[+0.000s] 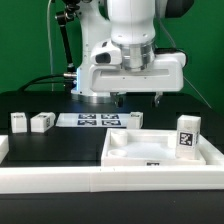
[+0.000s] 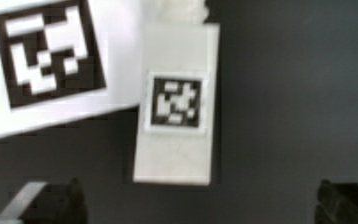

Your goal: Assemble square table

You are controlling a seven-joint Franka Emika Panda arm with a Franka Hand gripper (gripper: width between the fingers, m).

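Wrist view: leg block [image 2: 176, 110] ctr'd below wide-spread gripper [image 2: 197, 197] (apart).

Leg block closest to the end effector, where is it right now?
The leg block lies on the table beside the marker board, on the exterior view's right of it, behind the square top's far rim, roughly beneath the open end effector.

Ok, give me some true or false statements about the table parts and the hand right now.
The hand is open and empty. True.
The square top is lifted off the work surface. False: it lies flat on it.
Two leg blocks stand at the exterior view's left. True.
The marker board lies on the square top. False: it lies on the work surface beyond it.
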